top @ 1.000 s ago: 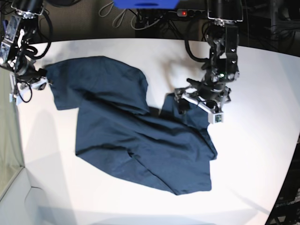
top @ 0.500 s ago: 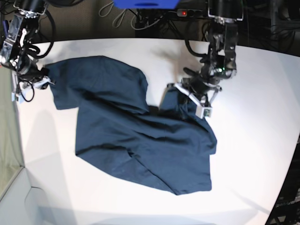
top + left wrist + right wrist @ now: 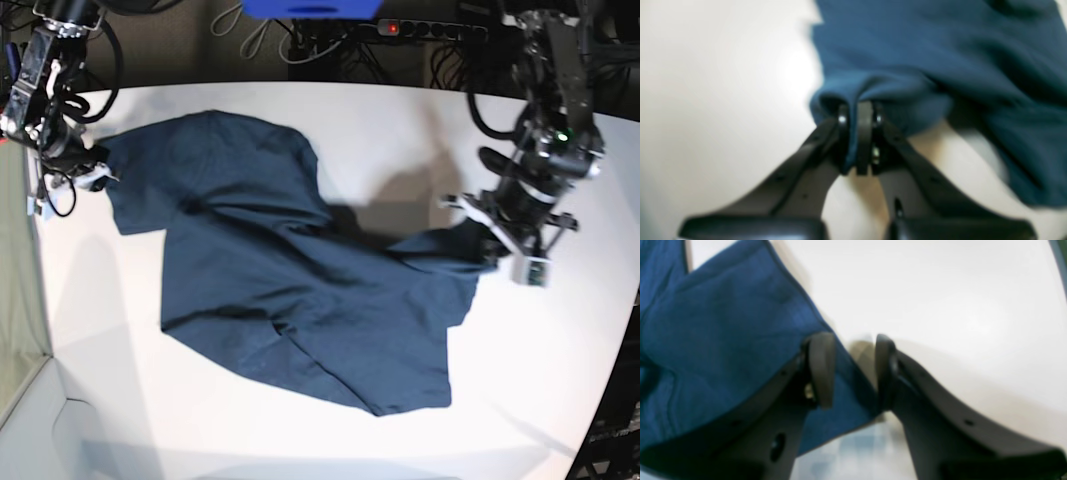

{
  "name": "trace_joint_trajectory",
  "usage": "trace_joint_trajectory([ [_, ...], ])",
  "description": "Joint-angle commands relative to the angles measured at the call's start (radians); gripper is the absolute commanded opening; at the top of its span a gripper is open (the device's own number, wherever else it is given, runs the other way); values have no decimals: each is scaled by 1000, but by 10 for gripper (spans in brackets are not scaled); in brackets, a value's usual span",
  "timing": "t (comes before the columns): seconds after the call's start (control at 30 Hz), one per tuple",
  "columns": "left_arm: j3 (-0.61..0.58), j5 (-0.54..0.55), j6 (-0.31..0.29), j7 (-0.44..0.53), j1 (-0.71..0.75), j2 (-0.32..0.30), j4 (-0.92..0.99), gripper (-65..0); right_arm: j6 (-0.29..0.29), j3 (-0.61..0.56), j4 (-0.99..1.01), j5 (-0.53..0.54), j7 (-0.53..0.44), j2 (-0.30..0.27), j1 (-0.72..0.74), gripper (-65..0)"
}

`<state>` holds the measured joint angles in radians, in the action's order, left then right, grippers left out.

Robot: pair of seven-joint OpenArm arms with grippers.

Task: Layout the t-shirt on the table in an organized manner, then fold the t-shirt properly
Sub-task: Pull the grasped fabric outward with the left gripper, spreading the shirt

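Step in hand: spreading the t-shirt (image 3: 300, 290) out flat, and it's the left gripper (image 3: 487, 243) doing the pulling, out toward the base view's right side of the table (image 3: 330, 120).
Left gripper: clamped right down on a bunched fold of navy cloth, which the wrist view shows pinched between the black fingers (image 3: 864, 133), with a ridge of fabric running from the grip to the body of the shirt.
Right gripper: parked at the shirt's far corner (image 3: 85, 165) on the base view's left; jaws stand partly apart with a hemmed edge of cloth lying between them (image 3: 848, 373). Whether they actually pinch it, I cannot tell.
T-shirt: crumpled across the middle of the table, one lobe toward the back, a broad panel toward the front, a diagonal crease between them. No collar or sleeve reads clearly.
Table: plenty of bare white surface left beyond the left gripper.
Doing it well: keep the pull low and level so the cloth slides rather than lifts; draw steadily away from the right gripper's corner so the fabric tensions between the two.
Watch for: the far corner dragging if it isn't truly held, and the pinch being only one layer, which would twist the shirt instead of opening it.
Progress: early, I judge. Layout unfinished, folding not begun.
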<state>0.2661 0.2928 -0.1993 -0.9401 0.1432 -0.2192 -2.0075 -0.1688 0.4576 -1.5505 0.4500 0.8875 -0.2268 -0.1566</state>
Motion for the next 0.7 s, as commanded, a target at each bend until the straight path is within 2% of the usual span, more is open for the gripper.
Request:
trace_joint_trajectory([
  [0.0, 25, 41, 2, 13, -3, -15, -19, -647, -10, 5, -14, 5, -21, -13, -4, -432],
  [0.17, 169, 311, 1, 5, 17, -78, -19, -647, -10, 5, -14, 5, -23, -13, -11, -432],
  [0.23, 250, 435, 1, -35, 23, -104, -17, -647, -10, 5, -14, 5, -23, -13, -18, -432],
  [0.4, 425, 658, 1, -92, 26, -148, -16, -647, -10, 5, -14, 5, -23, -13, -21, -432],
  [0.5, 483, 701, 1, -92, 23, -154, -14, -647, -10, 5, -14, 5, -23, -12, -21, -433],
  [0.6, 488, 670, 1, -92, 19, -154, 26, -646, -10, 5, -14, 5, -23, -6, -22, -433],
  [0.67, 450, 638, 1, -92, 8, -148, 72, -646, -10, 5, -14, 5, -23, 5, -28, -433],
])
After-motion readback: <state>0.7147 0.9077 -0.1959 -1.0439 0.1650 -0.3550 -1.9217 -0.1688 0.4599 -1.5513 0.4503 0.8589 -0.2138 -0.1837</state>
